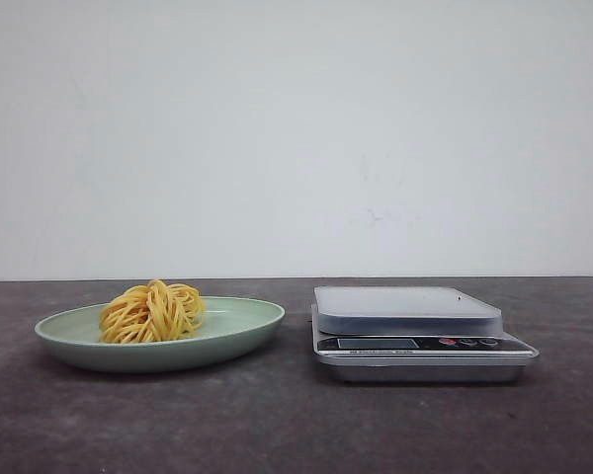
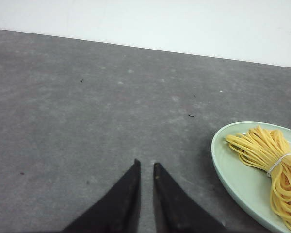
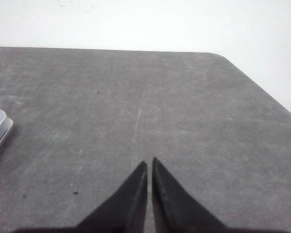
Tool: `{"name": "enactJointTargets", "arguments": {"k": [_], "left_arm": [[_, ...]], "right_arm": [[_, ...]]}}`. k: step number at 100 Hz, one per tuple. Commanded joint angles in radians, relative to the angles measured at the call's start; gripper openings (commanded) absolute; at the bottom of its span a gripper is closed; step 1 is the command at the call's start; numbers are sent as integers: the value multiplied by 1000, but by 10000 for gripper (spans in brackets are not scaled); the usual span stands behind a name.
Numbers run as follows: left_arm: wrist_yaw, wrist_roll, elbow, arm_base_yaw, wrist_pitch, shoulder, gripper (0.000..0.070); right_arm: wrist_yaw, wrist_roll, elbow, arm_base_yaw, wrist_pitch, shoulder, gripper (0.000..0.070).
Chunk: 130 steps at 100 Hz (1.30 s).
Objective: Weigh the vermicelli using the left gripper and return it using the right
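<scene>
While neither arm shows from the front, the vermicelli (image 1: 152,311) sits lower left of the frame on a pale green plate (image 1: 242,321), the digital kitchen scale (image 1: 415,333) beside it on the grey desk (image 1: 296,425), its platform bare. From the left wrist, the left tool (image 2: 146,166) is nearly closed and empty over bare desk, the tied noodle nest at lower right. From the right wrist, the right tool (image 3: 149,163) is likewise almost shut, holding nothing. Loose strands could slip through a narrow pinch, I'd guess.
</scene>
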Motion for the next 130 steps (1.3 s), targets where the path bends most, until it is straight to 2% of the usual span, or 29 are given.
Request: {"name": "enactJointTargets", "arguments": {"k": [1,23,43,52,74,79,86,93,99,112,122,130], "left_arm": [[3,10,-18,0,-5,-1,11],[3,10,-18,0,-5,-1,11],[3,10,-18,0,-5,-1,11],[3,5,-18,0,-4,-1,11],[3,-29,-18,0,7,-1,10],[4,-83,-18,0,32,-1,11],[4,-223,-6,0,75,-1,11],[19,-364,27,0,100,5,11],[42,-411,70,-1,109,23,11],[56,-380,228,-1,70,102,11],[63,-299,386,-1,14,198,11],[106,-217,508,-1,-36,279,11]], "right_arm": [[-4,9,-5,0,11,-2,10],[-5,83,-5,0,11,-2,10],[-5,89,-5,0,10,-2,10],[-6,121,-5,0,8,-2,10],[-62,215,5,0,11,-2,7],[-90,251,21,0,10,-2,6],[-126,320,61,0,8,-2,4],[-128,386,116,0,-8,-1,4],[-135,415,172,0,-32,12,4],[-183,405,319,0,-93,85,4],[-210,344,446,0,-150,169,4],[-221,299,527,0,-190,220,4]]}}
